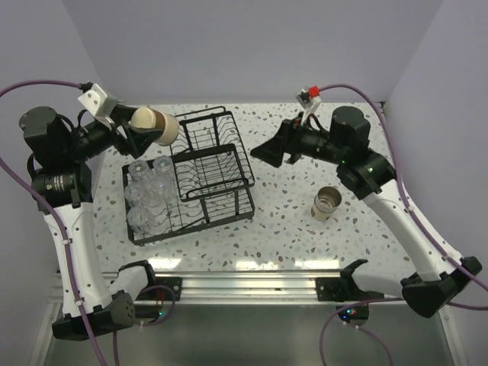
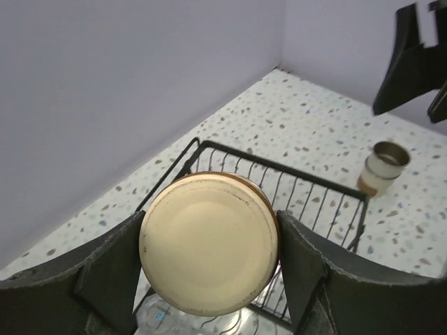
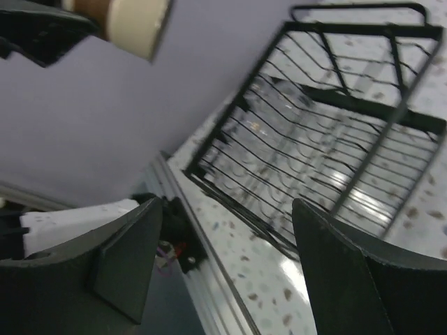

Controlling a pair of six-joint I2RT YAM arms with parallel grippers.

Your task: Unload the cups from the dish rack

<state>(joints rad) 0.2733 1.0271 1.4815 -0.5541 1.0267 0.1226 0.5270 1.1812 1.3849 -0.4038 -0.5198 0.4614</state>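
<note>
Right of the dish rack (image 1: 216, 166) a tan cup (image 1: 326, 203) stands on the tabletop (image 1: 282, 229); clear cups (image 1: 147, 194) fill the rack's left side. Farther, the right pincer (image 1: 258, 152) gapes released beside the rack; the left pincer (image 1: 145, 126) grasps a beige cup (image 1: 158, 126) above its far-left corner.

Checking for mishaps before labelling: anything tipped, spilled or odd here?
Nothing stands out. The tan cup lying sideways is clamped in the left jaws above the dish rack, not fallen. The other tan cup stands upright on the table; the clear cups sit in the rack. No spills.
</note>
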